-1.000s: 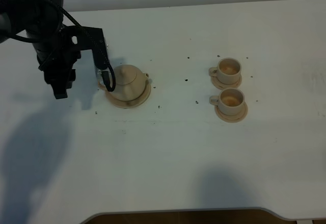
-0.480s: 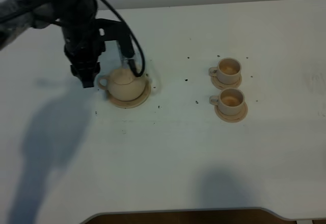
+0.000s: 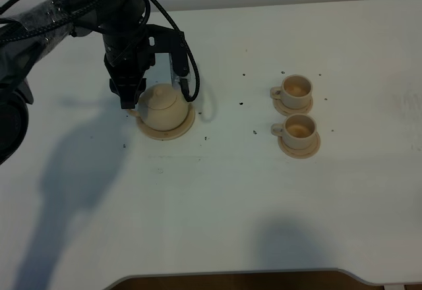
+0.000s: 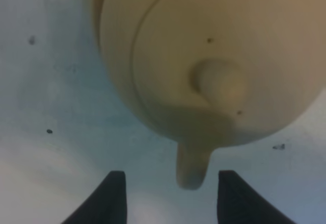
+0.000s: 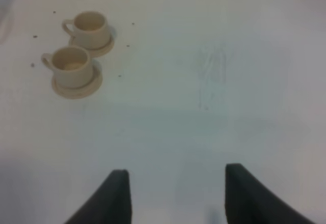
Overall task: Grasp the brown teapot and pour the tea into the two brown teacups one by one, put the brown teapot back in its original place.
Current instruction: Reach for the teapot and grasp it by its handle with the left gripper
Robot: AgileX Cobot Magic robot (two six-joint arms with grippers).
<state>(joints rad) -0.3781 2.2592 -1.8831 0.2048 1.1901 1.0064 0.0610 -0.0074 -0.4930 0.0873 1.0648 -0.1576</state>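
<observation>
The brown teapot (image 3: 163,104) stands upright on its wide tan saucer (image 3: 186,125), the original place, left of the table's middle. My left gripper (image 3: 129,99) hangs at the pot's left side, by the handle. In the left wrist view the teapot (image 4: 214,56) fills the frame, and its handle (image 4: 192,170) juts toward the gap between my open left gripper (image 4: 170,191) fingers without touching them. The two brown teacups (image 3: 297,91) (image 3: 299,130) sit on small saucers to the right. My right gripper (image 5: 175,193) is open and empty over bare table, with the teacups (image 5: 91,28) (image 5: 71,66) well ahead of it.
Small dark specks (image 3: 242,103) dot the white table (image 3: 217,198) between the teapot and the cups. The table's front edge (image 3: 231,273) runs along the bottom of the high view. The left arm and its cable (image 3: 165,20) loom above the teapot.
The left arm has swung to the right and brought its open gripper up to the teapot's handle. Teapot and cups have not moved.
</observation>
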